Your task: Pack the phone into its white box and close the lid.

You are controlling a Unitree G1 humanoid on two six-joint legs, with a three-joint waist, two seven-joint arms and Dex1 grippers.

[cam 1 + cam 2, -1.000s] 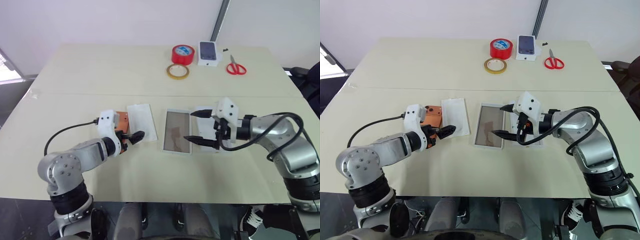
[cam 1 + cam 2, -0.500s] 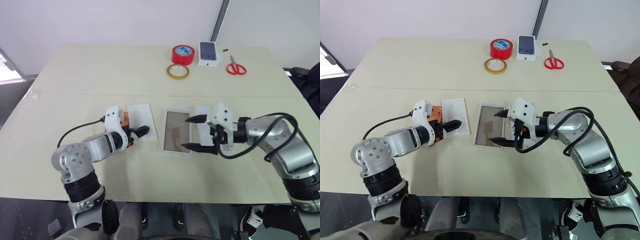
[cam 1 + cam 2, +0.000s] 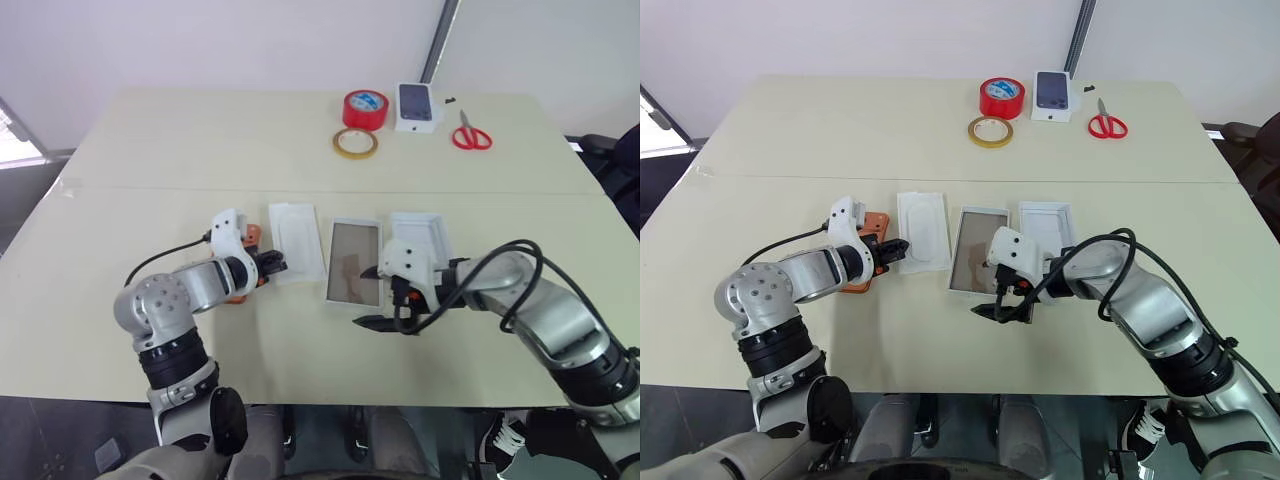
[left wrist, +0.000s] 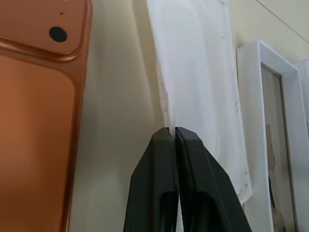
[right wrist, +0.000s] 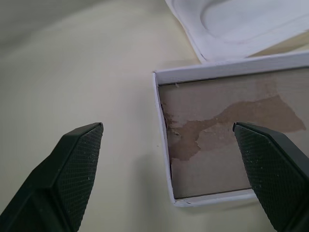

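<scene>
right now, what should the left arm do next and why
Probably lift the flat white sheet a little and carry it aside. The left fingers are shut on its edge, and it lies between the phone and the white box. The box's floor is bare and the phone is not yet packed, so clearing the sheet looks like the sensible step.

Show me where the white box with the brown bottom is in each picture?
Left eye view: the white box lies mid-table, between the flat white sheet and the lid.
Right eye view: mid-table again, right of the sheet.
Left wrist view: its rim at the sheet's far side.
Right wrist view: its corner between the open fingers.
Shared landmark: the flat white sheet.
</scene>
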